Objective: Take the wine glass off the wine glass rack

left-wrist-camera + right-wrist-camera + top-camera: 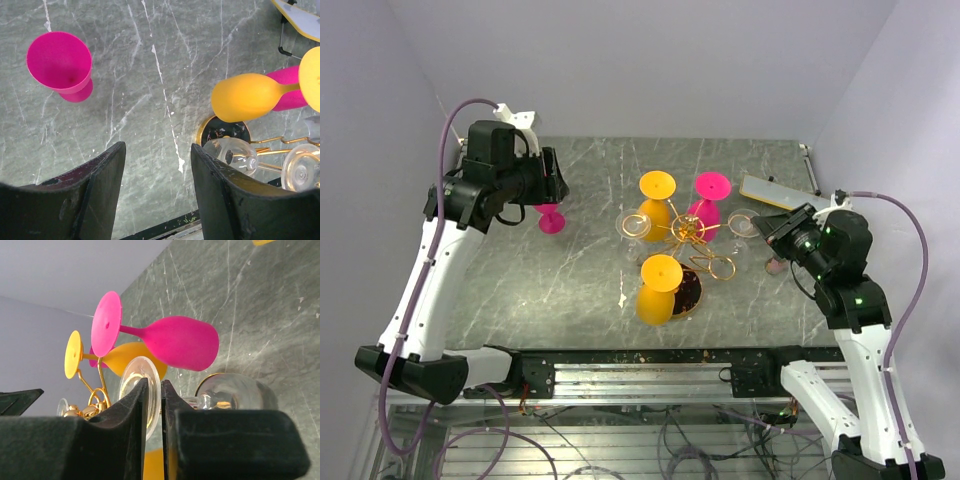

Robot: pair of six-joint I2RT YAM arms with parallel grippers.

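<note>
The gold wire wine glass rack (686,231) stands mid-table on a dark round base (692,292). Two yellow glasses (657,290), a pink glass (710,190) and two clear glasses (633,225) hang on it. My right gripper (767,233) is at the rack's right side, shut on the foot disc of a clear wine glass (142,380). That glass's bowl (235,392) hangs below. Its foot still sits in a rack loop. My left gripper (557,185) is open and empty, high over the left of the table (157,150).
A pink glass (551,218) stands upright on the marble table, left of the rack, also in the left wrist view (60,62). A flat grey, yellow-edged board (775,190) lies at the back right. Empty gold loop arms (720,266) stick out toward the front right.
</note>
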